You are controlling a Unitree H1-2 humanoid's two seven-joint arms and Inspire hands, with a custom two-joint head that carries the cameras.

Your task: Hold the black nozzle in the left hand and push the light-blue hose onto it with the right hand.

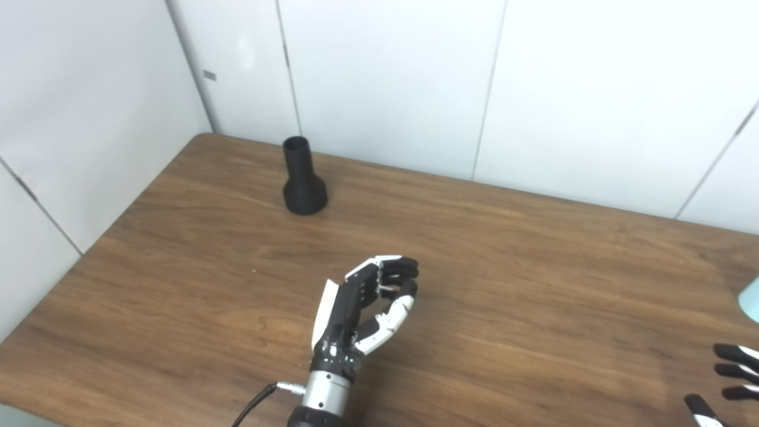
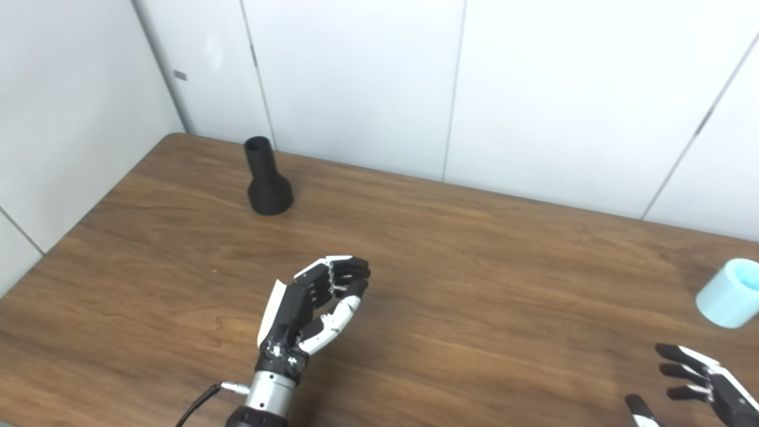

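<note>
Nozzle not yet picked up: reach comes first

Nozzle first, at the far left of the table: it stands upright on its wide base, narrow open end up, near the back edge and close to the wall. Nothing touches it. You are at the very start of the task, since neither part is in a hand yet.

Moving right, your left hand hovers over the middle of the table, well short of the nozzle and to its right. Its fingers are curled in toward the thumb but grip nothing, so it is closed on empty air. Your next move, as I judge it, is to spread those fingers, carry the hand forward and to the left, and wrap it around the nozzle's body. Take it low enough that the narrow end is left free for the hose, and come in from the side so you do not knock it over.

Further right, the light-blue hose sits near the table's right edge; only its open end shows clearly in the right eye view, and I cannot tell how far it runs beyond the frame.

At the lower right corner, your right hand is only partly in view, fingers spread apart and holding nothing. It waits near the hose but apart from it, and should grasp it once the nozzle is secure.
</note>
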